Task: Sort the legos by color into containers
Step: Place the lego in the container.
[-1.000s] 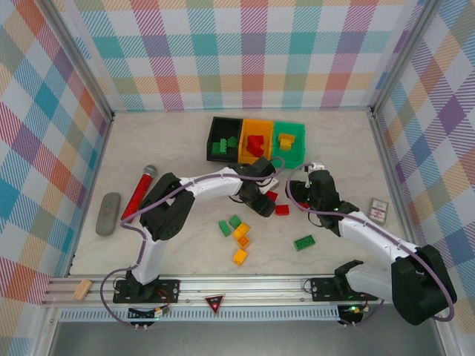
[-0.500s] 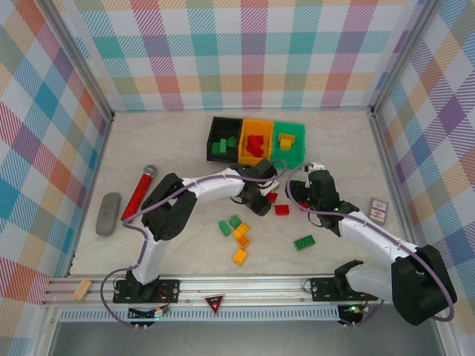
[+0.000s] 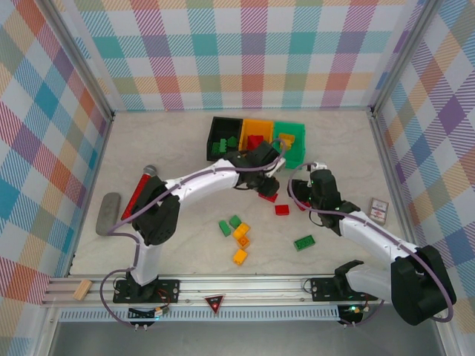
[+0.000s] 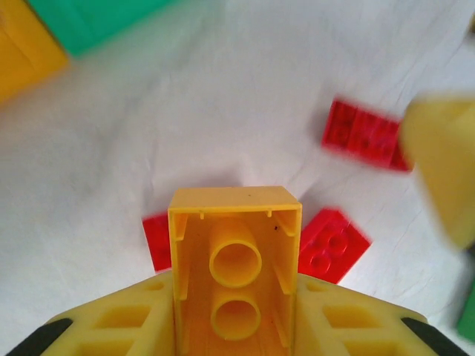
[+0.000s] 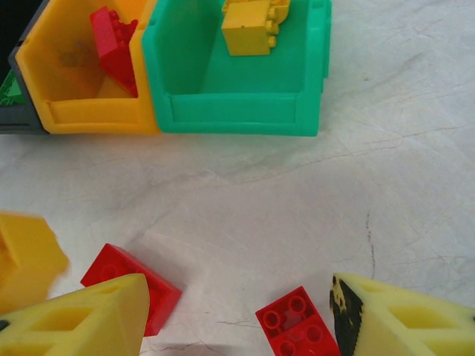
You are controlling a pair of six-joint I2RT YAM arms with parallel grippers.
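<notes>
Evidently the left gripper (image 4: 236, 315) is clamped on a small yellow plastic studded brick (image 4: 236, 245), held above the white marbled table (image 5: 297, 193) close to the front of the bins. The brick's long axis runs straight out along the fingers, with its hollow underside facing the wrist camera. The green open plastic bin (image 5: 234, 117), which already holds yellow bricks, lies just beyond and to the right, so the left arm is the nearer one. The right gripper (image 5: 239, 300) hangs with its fingers spread wide beside a red brick (image 5: 297, 326).
</notes>
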